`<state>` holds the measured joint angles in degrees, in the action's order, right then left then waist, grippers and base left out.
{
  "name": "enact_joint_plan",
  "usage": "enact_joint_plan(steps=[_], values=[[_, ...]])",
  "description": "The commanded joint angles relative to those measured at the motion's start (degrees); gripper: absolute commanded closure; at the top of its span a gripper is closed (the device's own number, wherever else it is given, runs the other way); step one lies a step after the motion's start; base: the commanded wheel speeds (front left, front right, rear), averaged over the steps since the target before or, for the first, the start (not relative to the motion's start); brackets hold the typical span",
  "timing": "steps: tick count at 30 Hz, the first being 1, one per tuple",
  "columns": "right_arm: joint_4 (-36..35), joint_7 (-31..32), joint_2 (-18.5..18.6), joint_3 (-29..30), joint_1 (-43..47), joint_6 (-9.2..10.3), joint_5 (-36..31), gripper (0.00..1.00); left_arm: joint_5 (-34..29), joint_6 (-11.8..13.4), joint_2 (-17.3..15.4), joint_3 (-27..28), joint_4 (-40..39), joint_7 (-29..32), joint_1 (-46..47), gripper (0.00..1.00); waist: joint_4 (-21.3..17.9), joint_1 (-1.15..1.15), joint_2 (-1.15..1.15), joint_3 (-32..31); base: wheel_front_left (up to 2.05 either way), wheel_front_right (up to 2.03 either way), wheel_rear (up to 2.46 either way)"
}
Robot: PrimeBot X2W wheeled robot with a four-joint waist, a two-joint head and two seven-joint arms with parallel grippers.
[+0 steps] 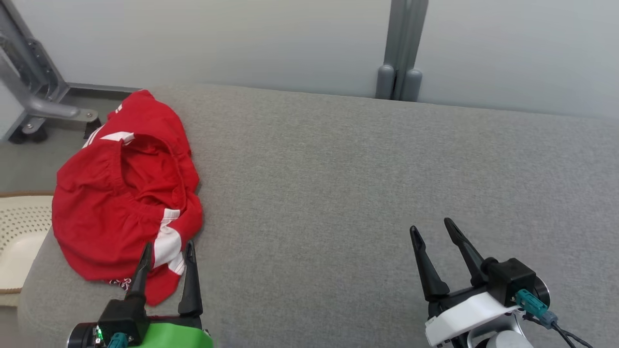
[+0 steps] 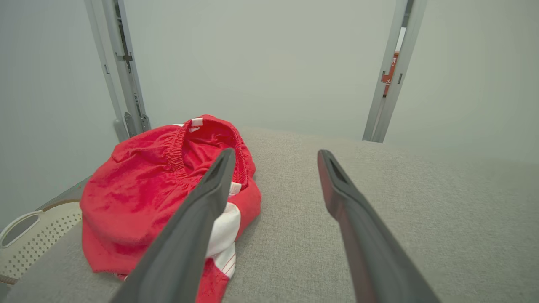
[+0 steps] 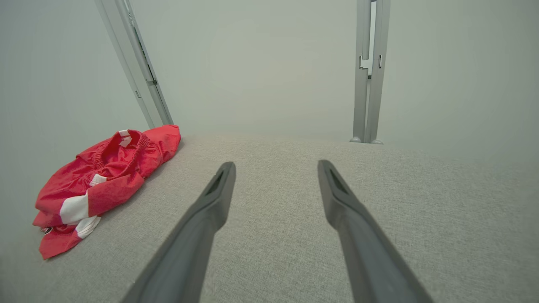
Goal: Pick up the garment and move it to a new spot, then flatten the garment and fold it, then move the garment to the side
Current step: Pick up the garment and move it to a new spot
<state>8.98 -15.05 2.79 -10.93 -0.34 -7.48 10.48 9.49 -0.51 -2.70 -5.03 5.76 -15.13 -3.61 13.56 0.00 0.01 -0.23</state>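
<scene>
Nothing of the task looks done yet. The garment, red shorts with white stripes, lies crumpled along the left edge of the bed and reaches toward its far left corner. Picking up, moving, flattening, folding and setting aside are all still to do.

The left claw is spread wide and grips nothing, its fingers over the garment's near hem; I cannot tell whether they touch it. The right claw is also wide and bare, over bare bed near the front edge and well apart from the garment.

The head view takes in both claws together. The left wrist view shows the elastic waistband up close and a pale basket beside the bed. The right wrist view shows the garment as a low heap off to one side.
</scene>
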Motion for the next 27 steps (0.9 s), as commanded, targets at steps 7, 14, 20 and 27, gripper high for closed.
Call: enact_joint_plan(steps=[7,14,20,27], values=[[-0.3,-0.2,0.2,0.6,-1.1,-0.03,-1.5,0.0,0.7,0.6,-0.3,0.7,-0.3,0.0,0.7,0.0,5.2,0.0,-0.01,3.7,0.0,0.0,0.0],[-0.7,-0.2,0.2,1.8,-4.2,-0.03,-4.5,0.0,2.4,1.8,-0.3,0.5,-0.4,0.0,5.9,0.0,4.8,0.0,-0.01,11.3,0.0,0.0,0.0],[-1.3,-0.2,1.2,3.0,-6.8,-0.02,-6.9,0.0,5.3,1.4,-0.3,0.6,5.1,0.0,13.3,0.0,4.8,0.0,-0.01,17.8,0.0,0.0,0.0],[-2.9,-0.2,2.2,4.3,-9.4,-0.02,-6.7,0.0,7.7,1.6,-0.3,3.8,16.7,0.0,21.6,0.0,4.6,0.0,-0.01,22.4,0.0,0.0,0.0]])
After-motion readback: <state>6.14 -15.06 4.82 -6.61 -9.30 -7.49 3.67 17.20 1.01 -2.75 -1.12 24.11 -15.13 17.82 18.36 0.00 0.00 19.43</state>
